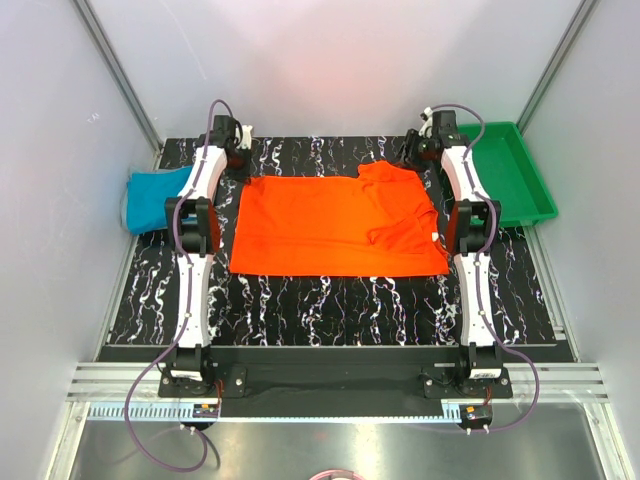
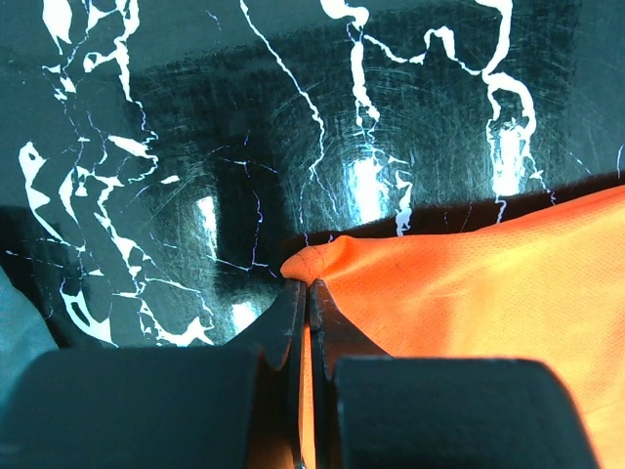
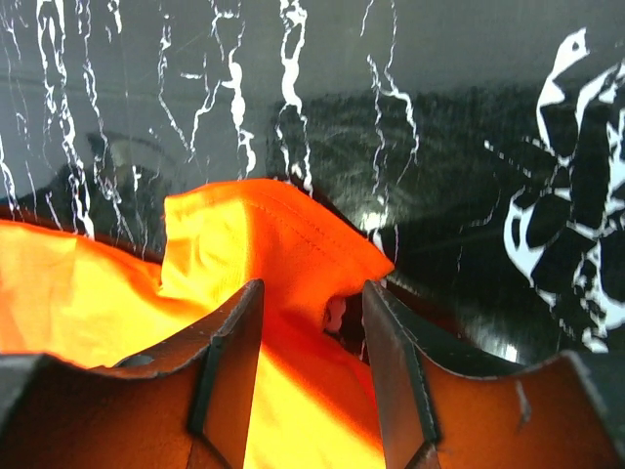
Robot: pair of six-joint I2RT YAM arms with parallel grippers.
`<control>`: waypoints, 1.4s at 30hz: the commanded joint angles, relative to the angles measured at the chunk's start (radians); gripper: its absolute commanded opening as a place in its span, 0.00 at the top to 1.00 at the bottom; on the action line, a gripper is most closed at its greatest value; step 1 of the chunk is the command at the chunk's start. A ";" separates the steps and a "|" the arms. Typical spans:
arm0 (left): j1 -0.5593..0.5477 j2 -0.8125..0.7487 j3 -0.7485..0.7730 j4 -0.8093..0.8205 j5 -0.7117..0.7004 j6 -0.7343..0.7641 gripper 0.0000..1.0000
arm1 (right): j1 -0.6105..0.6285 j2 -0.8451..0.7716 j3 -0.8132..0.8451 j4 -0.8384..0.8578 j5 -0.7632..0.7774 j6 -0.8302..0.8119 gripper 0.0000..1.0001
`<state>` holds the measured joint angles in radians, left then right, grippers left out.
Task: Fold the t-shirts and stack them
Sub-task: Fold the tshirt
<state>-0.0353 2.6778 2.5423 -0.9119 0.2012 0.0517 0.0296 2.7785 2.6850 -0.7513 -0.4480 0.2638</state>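
The left gripper (image 2: 305, 293) is shut tight on the far left corner of the orange-red t-shirt (image 1: 335, 225). The right gripper (image 3: 312, 303) is held half open astride the far right corner, the cloth loose between its fingers. The shirt is spread flat, long axis side to side, its right end folded over. Bare surface (image 1: 330, 300) is seen along its near edge. The teal t-shirt (image 1: 155, 198) is folded flat to its left, and the green tray (image 1: 510, 170) is set beyond its right end.

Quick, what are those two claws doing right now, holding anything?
Left gripper: closed, pinching the edge of the orange t-shirt.
Right gripper: open, its fingers apart with that shirt's cloth between them, not clamped.
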 commanded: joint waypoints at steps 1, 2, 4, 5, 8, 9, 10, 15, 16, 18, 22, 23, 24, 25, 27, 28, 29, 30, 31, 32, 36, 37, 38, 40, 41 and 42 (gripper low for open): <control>-0.009 -0.041 -0.030 -0.008 0.035 0.016 1.00 | 0.006 0.047 0.058 0.044 -0.014 0.025 0.48; -0.012 -0.050 -0.033 -0.010 0.037 0.017 1.00 | 0.006 0.055 0.061 0.049 -0.017 0.038 0.48; -0.015 -0.059 -0.040 -0.010 0.040 0.017 1.00 | 0.007 0.055 0.061 0.079 -0.064 0.071 0.48; -0.015 -0.067 -0.042 -0.012 0.040 0.020 1.00 | 0.010 0.055 0.061 0.086 -0.078 0.077 0.48; -0.017 -0.076 -0.053 -0.013 0.044 0.017 1.00 | 0.026 0.059 0.064 0.072 -0.054 0.065 0.49; -0.018 -0.076 -0.057 -0.013 0.043 0.019 1.00 | 0.029 0.061 0.065 0.067 -0.049 0.051 0.49; -0.020 -0.078 -0.059 -0.016 0.043 0.019 1.00 | 0.035 0.064 0.065 0.044 -0.041 0.045 0.49; -0.026 -0.078 -0.063 -0.018 0.046 0.020 1.00 | 0.039 0.056 0.042 0.017 -0.043 0.022 0.49; -0.026 -0.078 -0.063 -0.018 0.046 0.020 1.00 | 0.039 0.058 0.039 0.023 -0.058 0.023 0.49; -0.029 -0.076 -0.063 -0.019 0.046 0.019 1.00 | 0.041 0.069 0.036 0.026 -0.072 0.026 0.52; -0.032 -0.079 -0.071 -0.024 0.047 0.020 1.00 | 0.046 0.076 0.044 0.036 -0.067 0.020 0.93; -0.032 -0.084 -0.074 -0.027 0.043 0.023 1.00 | 0.046 0.069 0.061 0.046 -0.058 0.015 1.00; -0.032 -0.087 -0.076 -0.027 0.043 0.023 1.00 | 0.046 0.063 0.070 0.047 -0.055 0.012 1.00; -0.032 -0.088 -0.077 -0.028 0.043 0.023 1.00 | 0.044 0.056 0.075 0.046 -0.048 0.008 1.00; -0.032 -0.093 -0.077 -0.028 0.041 0.023 1.00 | 0.044 0.044 0.090 0.046 -0.035 0.002 1.00; -0.032 -0.096 -0.077 -0.027 0.041 0.023 1.00 | 0.040 0.039 0.093 0.052 -0.026 -0.003 1.00; -0.032 -0.096 -0.077 -0.028 0.041 0.023 1.00 | 0.036 0.035 0.098 0.053 -0.021 -0.006 1.00; -0.032 -0.101 -0.079 -0.028 0.040 0.025 1.00 | 0.032 0.029 0.111 0.052 -0.012 -0.008 1.00; -0.032 -0.104 -0.080 -0.027 0.038 0.025 1.00 | 0.029 0.026 0.118 0.055 0.003 -0.008 1.00; -0.032 -0.108 -0.079 -0.028 0.037 0.028 1.00 | 0.020 0.021 0.124 0.055 0.008 -0.011 1.00; -0.032 -0.119 -0.086 -0.030 0.035 0.028 1.00 | -0.003 -0.002 0.142 0.050 0.037 -0.034 1.00; -0.032 -0.122 -0.088 -0.031 0.033 0.028 1.00 | -0.008 -0.003 0.144 0.050 0.046 -0.035 1.00; -0.032 -0.125 -0.088 -0.031 0.033 0.030 1.00 | -0.014 -0.008 0.148 0.049 0.052 -0.040 1.00; -0.032 -0.127 -0.088 -0.031 0.029 0.030 1.00 | -0.020 -0.013 0.154 0.044 0.075 -0.051 1.00; -0.032 -0.128 -0.089 -0.031 0.029 0.030 1.00 | -0.022 -0.013 0.159 0.044 0.087 -0.054 1.00; -0.032 -0.130 -0.088 -0.031 0.029 0.030 1.00 | -0.023 -0.014 0.161 0.043 0.097 -0.058 1.00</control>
<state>-0.0643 2.6247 2.4603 -0.9344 0.2207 0.0643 0.0196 2.8475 2.7903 -0.7082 -0.4049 0.2379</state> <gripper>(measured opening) 0.012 0.010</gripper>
